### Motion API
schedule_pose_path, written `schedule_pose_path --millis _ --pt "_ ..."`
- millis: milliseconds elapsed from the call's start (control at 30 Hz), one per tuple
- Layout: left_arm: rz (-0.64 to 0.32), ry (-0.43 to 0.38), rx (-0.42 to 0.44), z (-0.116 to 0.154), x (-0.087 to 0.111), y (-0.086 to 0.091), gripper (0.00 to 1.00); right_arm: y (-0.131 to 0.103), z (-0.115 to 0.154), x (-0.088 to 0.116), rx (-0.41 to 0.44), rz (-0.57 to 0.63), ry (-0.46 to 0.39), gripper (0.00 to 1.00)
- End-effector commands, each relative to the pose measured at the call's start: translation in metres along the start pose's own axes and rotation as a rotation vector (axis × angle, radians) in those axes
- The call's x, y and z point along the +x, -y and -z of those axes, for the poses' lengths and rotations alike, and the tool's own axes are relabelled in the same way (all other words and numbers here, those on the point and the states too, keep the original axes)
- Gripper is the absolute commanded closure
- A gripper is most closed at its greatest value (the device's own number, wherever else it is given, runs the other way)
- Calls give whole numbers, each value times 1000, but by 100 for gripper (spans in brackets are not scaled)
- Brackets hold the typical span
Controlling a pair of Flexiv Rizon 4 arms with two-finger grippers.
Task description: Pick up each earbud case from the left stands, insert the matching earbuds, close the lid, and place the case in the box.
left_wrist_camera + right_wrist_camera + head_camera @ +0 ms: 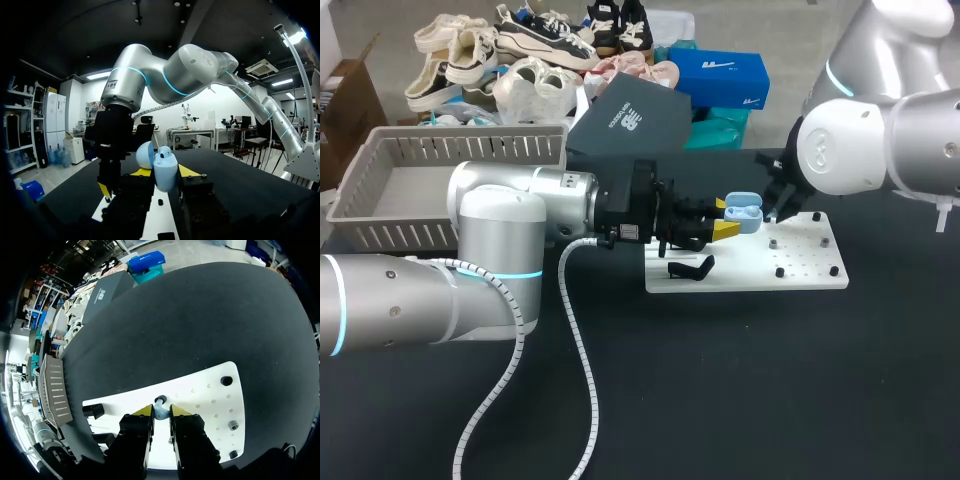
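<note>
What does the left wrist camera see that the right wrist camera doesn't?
Only the left wrist view shows the open blue earbud case gripped in the left jaws, and the right arm bending down ahead. Only the right wrist view shows a small earbud pinched in the right jaws, and the grey basket. Both show the white board on the black table.

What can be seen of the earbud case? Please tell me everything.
The case is small, rounded, light blue and smooth like plastic. Its lid stands open, hinged back. The left claw is shut on its body from two sides and holds it above the white board. Nothing else holds it. The right claw, with an earbud, is close beside it. An earbud sits inside the case.
</note>
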State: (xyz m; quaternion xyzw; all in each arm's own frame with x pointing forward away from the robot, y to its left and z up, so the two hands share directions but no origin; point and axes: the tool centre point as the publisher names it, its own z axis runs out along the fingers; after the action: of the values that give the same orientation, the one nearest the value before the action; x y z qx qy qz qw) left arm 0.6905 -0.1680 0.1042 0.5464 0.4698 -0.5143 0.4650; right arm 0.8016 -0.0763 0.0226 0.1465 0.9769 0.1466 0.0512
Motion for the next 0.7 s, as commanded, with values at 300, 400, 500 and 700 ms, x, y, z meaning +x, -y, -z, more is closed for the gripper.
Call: schedule_pose_path --millis 300,400,500,700 --pt "-1 0 -3 -1 0 0 100 -1 33 8 -17 -18 24 100" --pt "-1 0 -3 -1 0 0 100 2 48 10 -26 -20 38 100" --pt "-1 0 -3 -1 0 0 100 8 64 12 -39 -21 65 100" --pt "-1 0 -3 -1 0 0 100 21 114 21 -58 1 142 100"
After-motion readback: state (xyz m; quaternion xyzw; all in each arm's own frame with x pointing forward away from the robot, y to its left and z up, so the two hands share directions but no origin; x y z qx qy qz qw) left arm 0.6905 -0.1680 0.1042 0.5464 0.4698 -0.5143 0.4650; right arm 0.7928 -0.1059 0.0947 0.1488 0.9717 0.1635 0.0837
